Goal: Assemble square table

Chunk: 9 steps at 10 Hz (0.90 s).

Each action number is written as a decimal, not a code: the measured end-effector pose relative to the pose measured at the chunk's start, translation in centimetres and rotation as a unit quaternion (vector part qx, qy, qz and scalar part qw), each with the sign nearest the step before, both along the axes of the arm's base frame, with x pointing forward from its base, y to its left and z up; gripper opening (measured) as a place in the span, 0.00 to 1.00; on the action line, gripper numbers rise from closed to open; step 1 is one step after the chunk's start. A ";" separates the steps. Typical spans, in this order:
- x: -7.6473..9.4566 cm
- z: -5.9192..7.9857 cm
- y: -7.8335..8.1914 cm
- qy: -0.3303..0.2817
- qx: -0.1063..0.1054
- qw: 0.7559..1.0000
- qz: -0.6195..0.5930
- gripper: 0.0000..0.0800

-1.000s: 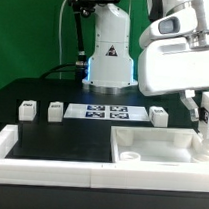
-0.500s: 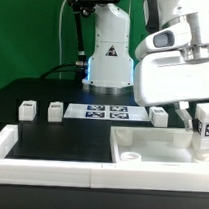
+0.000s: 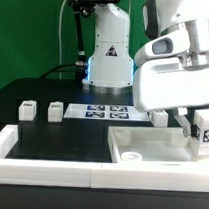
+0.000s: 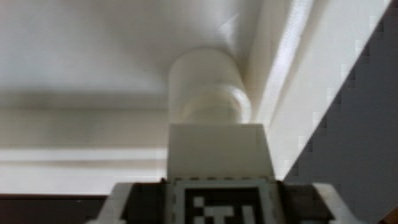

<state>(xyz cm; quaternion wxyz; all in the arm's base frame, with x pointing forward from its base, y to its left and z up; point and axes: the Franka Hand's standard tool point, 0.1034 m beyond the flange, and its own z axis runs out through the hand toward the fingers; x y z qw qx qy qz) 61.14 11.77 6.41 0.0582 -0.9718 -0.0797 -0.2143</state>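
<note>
**1 leg gripped, 3 loose, 1 tabletop**

The fourth leg is clamped in the gripper over a corner of the tabletop, at the exterior view's right. On the black table are counted a first leg, second leg, third leg and one marker board.

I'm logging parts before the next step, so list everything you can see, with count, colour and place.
slab: one, white, on the table toward the exterior view's right.
loose legs: three, white, tagged, in a row with the marker board.
held leg: one, white, tagged, above the slab.
marker board: one, white, at the back.
rim: one, white, bordering the table.
table: one, black.
arm: one, white.
gripper: one, shut on the held leg.
</note>
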 end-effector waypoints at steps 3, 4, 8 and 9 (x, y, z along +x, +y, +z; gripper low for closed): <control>-0.1 0.0 0.1 -0.022 -0.001 1.000 -0.002 0.36; -0.2 0.0 0.0 -0.027 -0.002 1.000 -0.003 0.36; -0.2 0.0 0.0 -0.029 -0.002 1.000 -0.003 0.67; -0.2 0.0 0.0 -0.029 -0.002 1.000 -0.003 0.67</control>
